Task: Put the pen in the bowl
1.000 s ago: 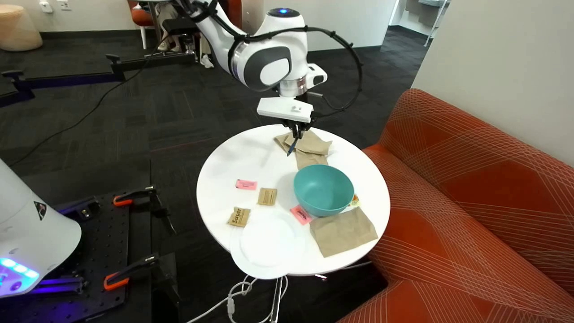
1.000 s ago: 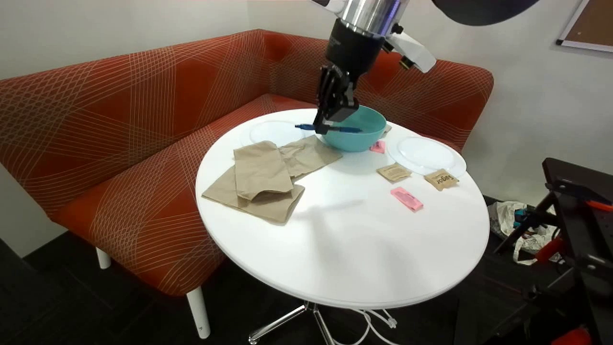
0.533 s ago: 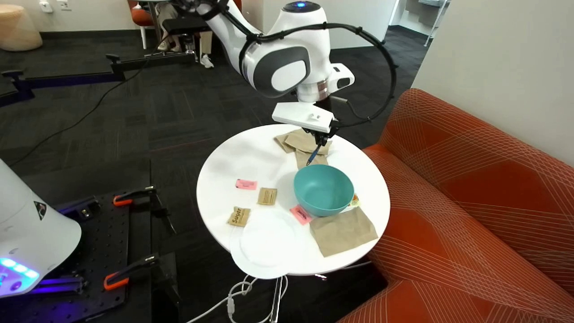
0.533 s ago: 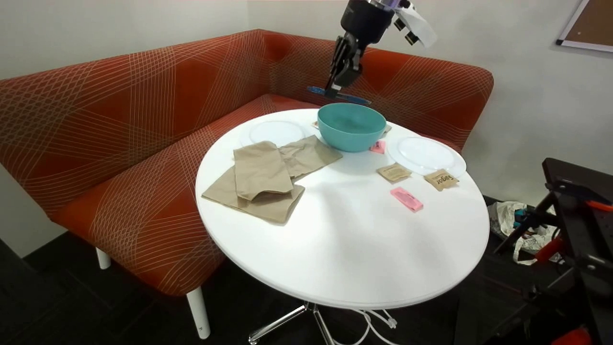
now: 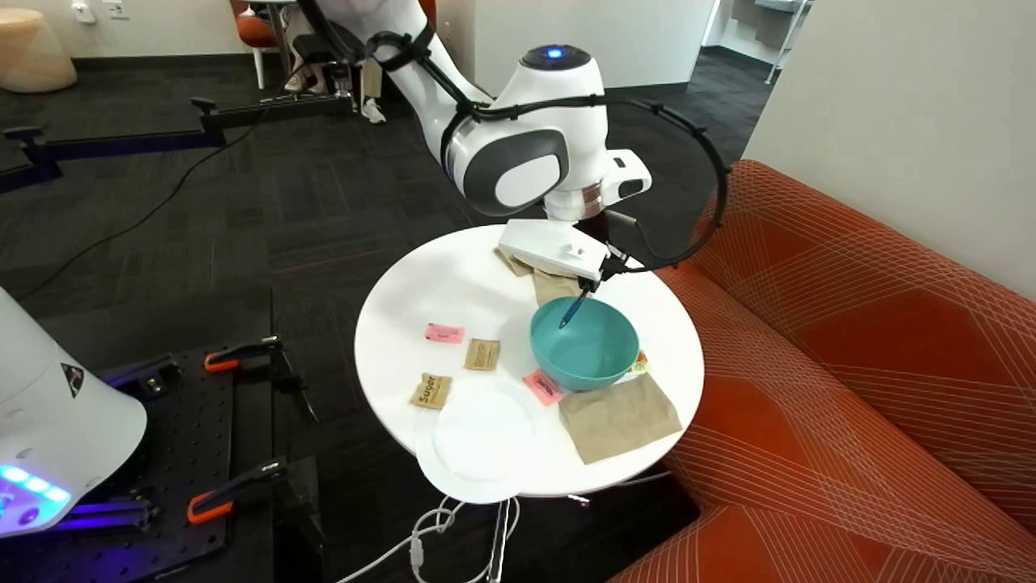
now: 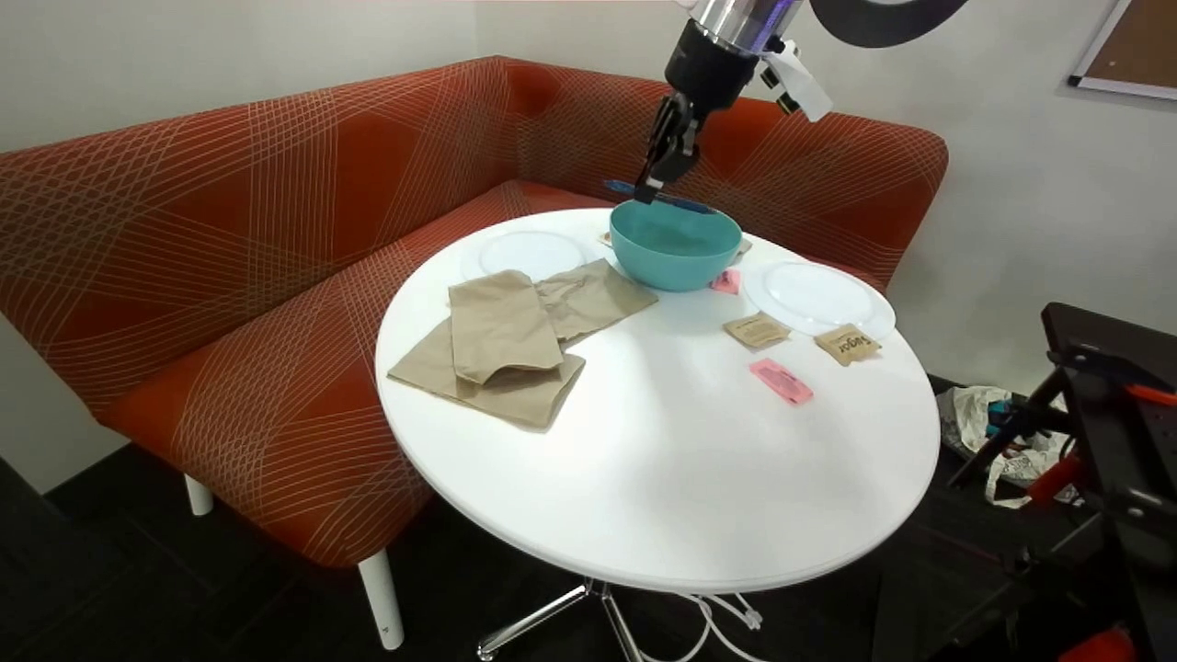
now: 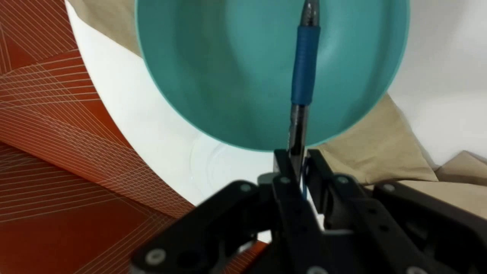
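Nearly in: the pen (image 7: 305, 64) is pointing over the bowl (image 7: 190, 76)

The gripper (image 7: 297, 158) is holding the pen by its rear part; the jaws are standing narrow, pinching the barrel between them. In the wrist view the blue grip is hanging over the inside of the bowl, while the jaws are appearing at the rim or just outside it; I cannot tell which. In both exterior views the pen is showing above the bowl, its rear end hidden or jutting out on the rim side.

Letting go here would probably be risking the most: with so much weight near the rim, the pen could be catching there and tipping outward, towards the pale plate (image 6: 524, 253) or the brown napkins (image 6: 504, 326) beside the bowl. Going straight down could be bringing the jaws onto the rim, tilting the bowl or sliding it against the pink packet (image 5: 543, 387) that is lying just beside it. The thin barrel might also be swivelling in the pinch if its tip is meeting the bowl's wall. Opening over the bowl's middle, and low, is looking safer.
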Controlling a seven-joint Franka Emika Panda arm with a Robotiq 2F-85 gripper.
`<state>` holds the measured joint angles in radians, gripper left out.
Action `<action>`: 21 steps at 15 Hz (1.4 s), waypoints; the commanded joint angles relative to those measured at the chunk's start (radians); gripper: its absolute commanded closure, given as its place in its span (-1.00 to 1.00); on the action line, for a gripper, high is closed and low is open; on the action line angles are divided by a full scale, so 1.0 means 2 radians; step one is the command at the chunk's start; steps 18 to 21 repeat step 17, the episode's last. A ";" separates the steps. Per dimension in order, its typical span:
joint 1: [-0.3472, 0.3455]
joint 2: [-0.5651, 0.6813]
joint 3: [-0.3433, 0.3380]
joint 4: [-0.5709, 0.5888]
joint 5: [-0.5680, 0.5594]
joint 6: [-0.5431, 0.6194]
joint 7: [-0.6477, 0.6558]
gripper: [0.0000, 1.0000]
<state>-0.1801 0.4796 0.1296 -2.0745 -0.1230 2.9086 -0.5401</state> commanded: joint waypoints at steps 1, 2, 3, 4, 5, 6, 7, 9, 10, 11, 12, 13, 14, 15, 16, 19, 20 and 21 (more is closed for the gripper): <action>-0.004 0.002 -0.004 0.001 -0.003 0.013 0.014 0.17; -0.005 0.001 -0.003 0.000 -0.002 0.012 0.013 0.07; -0.005 0.000 -0.004 0.000 -0.003 0.011 0.014 -0.10; -0.005 -0.001 -0.004 0.000 -0.003 0.012 0.014 -0.23; -0.005 -0.001 -0.004 -0.001 -0.003 0.012 0.015 -0.41; -0.005 -0.002 -0.005 -0.001 -0.003 0.012 0.015 -0.55; -0.005 -0.002 -0.004 -0.002 -0.002 0.012 0.015 -0.71; -0.006 -0.002 -0.003 -0.002 -0.001 0.014 0.015 -1.00; -0.007 -0.002 -0.002 -0.002 -0.001 0.014 0.014 -1.00; -0.007 -0.002 -0.002 -0.003 -0.001 0.014 0.014 -1.00; -0.010 -0.003 0.003 -0.004 0.002 0.014 0.011 -1.00; -0.007 0.002 0.000 0.000 -0.005 0.001 0.006 -1.00; -0.007 0.002 0.000 0.000 -0.005 0.002 0.006 -1.00; -0.007 0.002 0.000 0.000 -0.005 0.002 0.006 -1.00; -0.007 0.002 0.000 0.000 -0.005 0.002 0.006 -1.00; -0.007 0.002 0.000 0.000 -0.005 0.002 0.006 -1.00; -0.007 0.002 0.000 0.000 -0.005 0.002 0.006 -1.00; -0.007 0.002 0.000 0.000 -0.005 0.002 0.006 -1.00</action>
